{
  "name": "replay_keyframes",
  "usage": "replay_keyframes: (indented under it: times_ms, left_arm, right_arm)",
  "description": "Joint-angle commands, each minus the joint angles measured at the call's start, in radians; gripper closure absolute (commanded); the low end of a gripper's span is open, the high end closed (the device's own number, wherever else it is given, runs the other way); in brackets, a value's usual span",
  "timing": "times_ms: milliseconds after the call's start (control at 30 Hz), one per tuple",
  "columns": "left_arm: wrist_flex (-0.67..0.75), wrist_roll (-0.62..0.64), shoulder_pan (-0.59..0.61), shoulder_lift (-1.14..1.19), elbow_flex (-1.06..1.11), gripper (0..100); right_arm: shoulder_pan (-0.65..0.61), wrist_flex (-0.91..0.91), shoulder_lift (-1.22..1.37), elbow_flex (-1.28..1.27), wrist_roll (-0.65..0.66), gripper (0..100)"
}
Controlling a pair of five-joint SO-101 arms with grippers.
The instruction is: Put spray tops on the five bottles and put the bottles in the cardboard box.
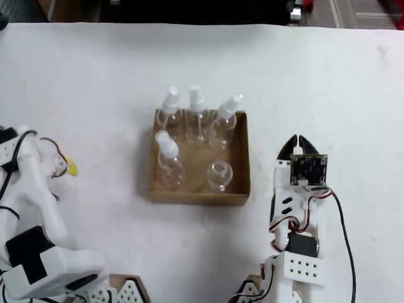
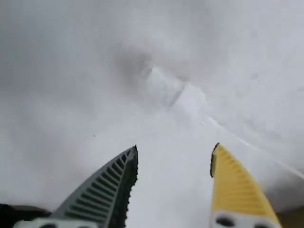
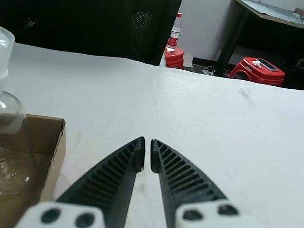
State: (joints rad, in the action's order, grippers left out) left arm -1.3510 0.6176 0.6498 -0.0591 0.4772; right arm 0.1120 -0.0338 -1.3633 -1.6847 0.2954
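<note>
Both claws off the work, one bottle in the box lacking its top

The right claw (image 3: 147, 154) has its black fingers pressed together on nothing and hangs low over the table (image 1: 95, 76), just beside the cardboard box (image 1: 243, 164). Its arm stretches forward along the box's right wall, which looks to me like a parked pose. The left claw (image 2: 173, 156) is spread, grey finger and yellow finger well apart, tipped down at bare table far to the box's left. Its arm is folded back on itself. A pale lump (image 2: 166, 88) lies ahead of it, too blurred to name. All five bottles stand upright in the box. The four topped bottles (image 1: 169, 158) carry white sprayers, and the open-necked bottle (image 1: 219, 175) in the near right corner is likely waiting for the last one.
</note>
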Motion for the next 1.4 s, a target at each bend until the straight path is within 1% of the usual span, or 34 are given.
replay_keyframes:
  times_ms: [0, 100, 233, 433, 600, 800, 867, 933, 1100, 1300, 1367]
  left_arm:
    - [0.069, 0.072, 0.038, -0.005, 0.018, 76]
    - [0.167, 0.112, 0.053, -0.004, 0.078, 76]
    - [0.310, 0.133, 0.048, -0.007, 0.183, 76]
    - [0.333, 0.160, 0.059, -0.007, 0.187, 76]
    - [0.413, 0.187, 0.058, -0.004, 0.199, 77]
    - [0.414, 0.183, 0.044, 0.038, 0.199, 77]
    - [0.407, 0.147, 0.028, 0.088, 0.173, 77]
    - [0.376, 0.150, 0.025, 0.137, 0.126, 77]
    - [0.249, 0.166, 0.030, 0.223, 0.002, 77]
    - [0.232, 0.166, 0.030, 0.239, -0.012, 77]
    - [0.230, 0.163, 0.030, 0.239, -0.009, 79]
  right_arm:
    - [-0.047, -0.022, 0.002, -0.011, 0.069, 98.1]
    - [-0.054, -0.033, 0.002, -0.011, 0.094, 98.1]
    - [-0.054, -0.033, 0.002, -0.011, 0.097, 98.1]
    - [-0.054, -0.033, 0.002, -0.011, 0.097, 98.1]
    - [-0.054, -0.035, 0.002, -0.011, 0.097, 98.1]
    - [-0.054, -0.035, 0.002, -0.011, 0.097, 98.1]
    - [-0.054, -0.035, 0.002, -0.011, 0.097, 98.1]
    - [-0.054, -0.035, 0.002, -0.011, 0.097, 98.1]
    - [-0.054, -0.035, 0.002, -0.011, 0.097, 98.1]
    - [-0.054, -0.035, 0.002, -0.011, 0.097, 98.1]
    - [-0.054, -0.033, 0.002, -0.011, 0.097, 98.1]
